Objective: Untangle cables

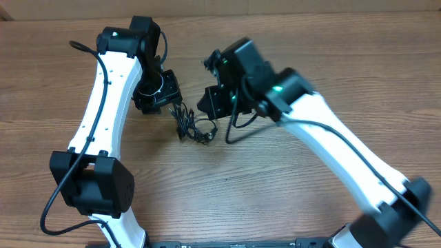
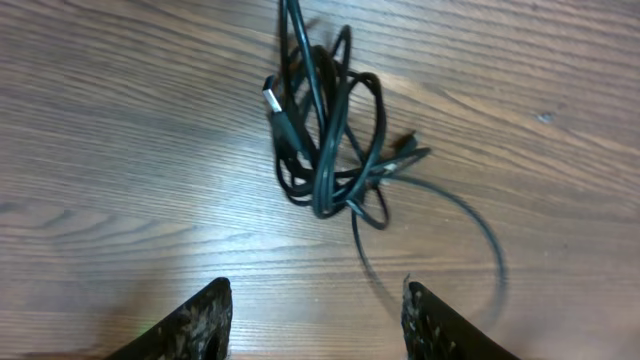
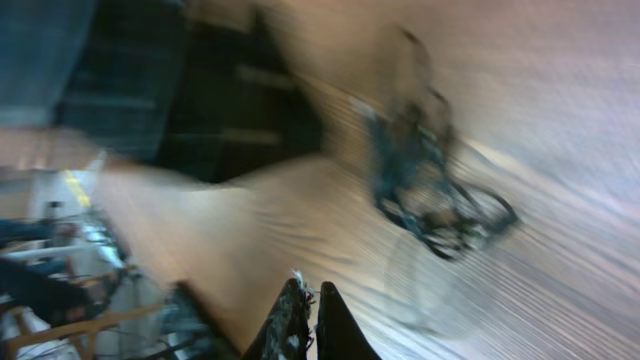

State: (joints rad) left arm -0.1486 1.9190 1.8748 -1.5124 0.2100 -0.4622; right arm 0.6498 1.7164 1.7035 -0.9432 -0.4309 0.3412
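Observation:
The cables (image 1: 190, 125) are a small black tangle on the wooden table (image 1: 289, 200), lying between my two grippers. In the left wrist view the cables (image 2: 325, 140) lie ahead of the fingers, with a silver-tipped plug (image 2: 272, 100) at the left, one loose loop curving to the right and one strand leaving the top edge. My left gripper (image 1: 160, 96) (image 2: 316, 290) is open and empty, just short of the tangle. My right gripper (image 1: 212, 103) (image 3: 312, 290) is shut, to the right of the tangle. Its view is blurred and shows the cables (image 3: 425, 180) away from the tips, with nothing visible between the jaws.
Wooden tabletop (image 2: 120, 150) all round. The white left arm (image 1: 103, 110) runs down the left side and the white right arm (image 1: 344, 145) crosses the right side. Thicker black arm cables hang along both arms.

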